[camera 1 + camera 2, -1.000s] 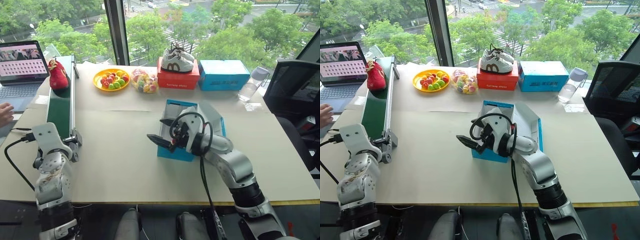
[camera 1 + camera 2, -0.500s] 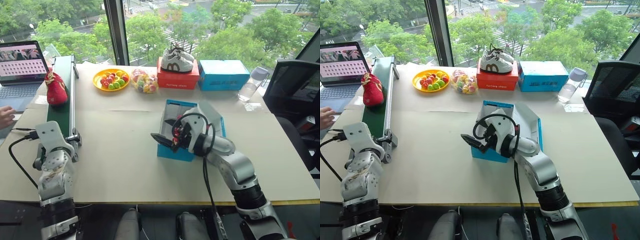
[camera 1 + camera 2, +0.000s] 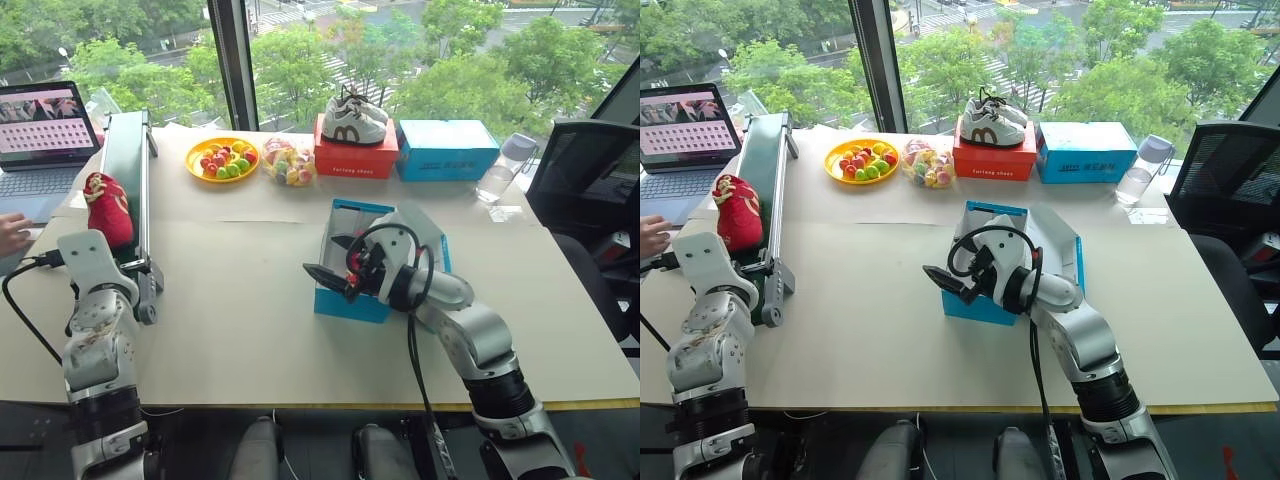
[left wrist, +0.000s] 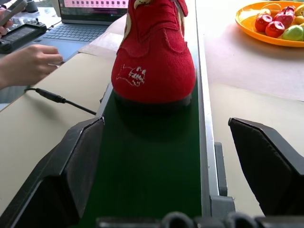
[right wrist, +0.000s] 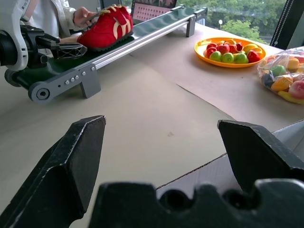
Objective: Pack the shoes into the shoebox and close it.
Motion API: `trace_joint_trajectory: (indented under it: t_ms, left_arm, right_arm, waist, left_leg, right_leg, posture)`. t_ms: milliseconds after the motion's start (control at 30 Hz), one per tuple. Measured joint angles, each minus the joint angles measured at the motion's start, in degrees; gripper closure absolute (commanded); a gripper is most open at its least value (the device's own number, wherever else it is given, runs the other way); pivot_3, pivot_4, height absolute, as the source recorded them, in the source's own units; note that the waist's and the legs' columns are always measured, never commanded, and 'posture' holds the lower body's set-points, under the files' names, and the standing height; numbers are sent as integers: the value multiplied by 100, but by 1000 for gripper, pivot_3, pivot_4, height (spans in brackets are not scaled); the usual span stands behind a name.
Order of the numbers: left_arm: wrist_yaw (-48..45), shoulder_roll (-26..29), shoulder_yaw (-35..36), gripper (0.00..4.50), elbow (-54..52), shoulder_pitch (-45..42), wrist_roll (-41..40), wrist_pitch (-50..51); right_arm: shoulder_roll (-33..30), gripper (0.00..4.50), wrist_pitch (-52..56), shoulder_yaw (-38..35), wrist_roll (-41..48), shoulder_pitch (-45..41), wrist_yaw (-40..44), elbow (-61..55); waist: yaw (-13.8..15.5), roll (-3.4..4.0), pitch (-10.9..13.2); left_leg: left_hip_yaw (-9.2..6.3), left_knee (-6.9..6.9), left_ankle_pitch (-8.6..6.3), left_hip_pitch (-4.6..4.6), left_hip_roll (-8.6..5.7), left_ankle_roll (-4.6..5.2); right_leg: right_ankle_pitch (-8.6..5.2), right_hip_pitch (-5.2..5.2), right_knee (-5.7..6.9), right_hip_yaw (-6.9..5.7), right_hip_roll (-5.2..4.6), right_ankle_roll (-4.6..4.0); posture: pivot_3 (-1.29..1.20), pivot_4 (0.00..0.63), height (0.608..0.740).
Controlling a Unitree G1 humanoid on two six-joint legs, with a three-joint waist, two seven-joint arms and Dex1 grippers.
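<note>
One red shoe (image 3: 108, 207) with cream laces stands on the green conveyor belt (image 3: 125, 160) at the table's left, close to the belt's near end. My left gripper (image 4: 166, 156) is open at that near end, its fingers either side of the belt and a short way from the shoe's (image 4: 154, 57) toe. The bright blue shoebox (image 3: 349, 301) sits mid-table, its flap lid (image 3: 432, 238) folded back to the right. My right gripper (image 3: 331, 262) is open, hovering over the box's left front rim and pointing left. What lies inside the box is hidden by the arm.
Along the back stand an orange fruit plate (image 3: 222, 158), a bag of fruit (image 3: 288, 161), a red box (image 3: 355, 157) carrying white sneakers (image 3: 352, 121), a lettered blue box (image 3: 447, 149) and a bottle (image 3: 501, 168). A laptop (image 3: 44, 121) and a person's hand (image 3: 10, 231) are at the left.
The red shoe has travelled down the belt from its far end to near my left gripper. Both grippers stay open and about where they were.
</note>
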Motion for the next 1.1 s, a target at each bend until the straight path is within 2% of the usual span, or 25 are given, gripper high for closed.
trace_joint_trajectory:
  t_ms: [433, 467, 533, 600, 700, 900, 1000, 1100]
  left_arm:
    - [63, -17, 116, 0, 60, -23, -43, 33]
    - [85, -51, 176, 533, 67, -45, -94, 94]
    - [159, -176, 324, 1033, 67, -124, -190, 177]
    - [185, -228, 429, 1878, 66, -150, -294, 224]
    - [179, -238, 417, 2827, 58, -161, -344, 255]
    - [236, -251, 412, 2827, 98, -218, -344, 263]
    - [241, -269, 419, 3448, 113, -222, -345, 245]
    - [239, -294, 418, 4292, 137, -222, -347, 219]
  right_arm:
    - [1, 28, 0, 0, -61, 0, -34, -1]
    - [1, 0, 0, 0, -84, 1, -42, 0]
    - [2, 0, 0, 0, -95, 1, -52, 0]
    - [2, 0, 0, -1, -96, 1, -59, -1]
    - [3, 0, 0, -3, -97, 1, -71, -3]
    - [1, 0, 0, -3, -106, 1, -110, -7]
    - [1, 0, 0, -3, -112, 1, -115, -6]
    - [0, 0, 0, -3, -142, 1, -116, -7]
  waist:
    - [6, 0, 0]
    - [9, 0, 0]
    - [33, 0, 0]
    - [51, 1, -1]
    - [69, 1, -1]
    - [71, 1, -1]
    - [73, 1, -1]
    - [85, 1, 0]
  left_leg:
    - [0, 1, 0, 1, 0, -1]
    - [0, 1, 0, 2, -1, -1]
    - [0, 0, -1, 12, -1, -2]
    - [0, -1, -3, 29, -1, -6]
    - [0, -2, -10, 47, -1, -19]
    - [0, -11, -14, 90, 1, -26]
    - [0, -11, -14, 90, 1, -26]
    - [0, -11, -14, 89, 1, -26]
  right_leg:
    - [0, 1, 2, 0, 0, 0]
    - [0, 2, 3, 0, -1, 0]
    - [0, 7, 7, 0, -1, 0]
    - [0, 17, 10, 0, -1, -1]
    - [1, 34, 10, -1, -1, -2]
    - [-7, 74, 5, -3, -2, 2]
    - [-8, 74, 4, -3, -3, 1]
    - [-3, 74, 3, -4, -3, -8]
  posture:
    - [0, 150, 739]
    - [0, 150, 739]
    - [0, 150, 739]
    - [0, 150, 739]
    - [0, 150, 739]
    - [0, 150, 739]
    - [0, 150, 739]
    - [0, 150, 739]
